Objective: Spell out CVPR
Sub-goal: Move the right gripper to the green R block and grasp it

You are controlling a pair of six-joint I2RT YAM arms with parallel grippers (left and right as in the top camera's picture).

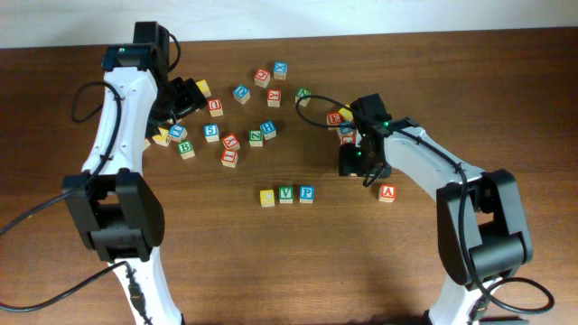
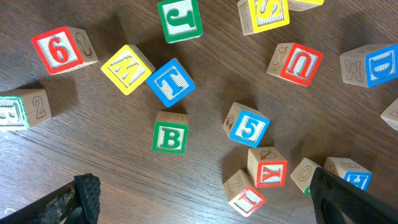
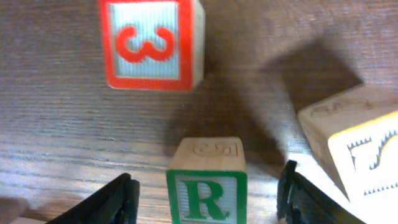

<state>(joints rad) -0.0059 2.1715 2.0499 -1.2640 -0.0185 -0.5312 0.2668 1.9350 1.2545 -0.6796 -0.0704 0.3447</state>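
Step in hand: a grasp of the green R cube (image 3: 206,190) is judged; its place is to the right of the blue P cube (image 1: 306,193).
Right fingers (image 3: 121,202): parted, one each side of the R cube, with a gap seen on both sides. Nothing is gripped yet.
Left fingers (image 2: 84,198): spread wide above loose cubes, holding nothing.
Row: the yellow cube (image 1: 266,197), green V cube (image 1: 286,194) and P cube are lined up close together mid-surface (image 1: 379,262).
R cube's place: right of the row, under the right arm, resting on the surface. The red 3 cube (image 3: 151,43) lies beyond it, apart.
Doing it well: the flat side faces should be pinched squarely and centred so the cube is not twisted. The pale cube (image 3: 348,143) beside one finger is best left unnudged.
Materials: pale bare wood, crisp-edged cubes, ribbed printed faces, an embossed top. The surface is dark, matte and grained.
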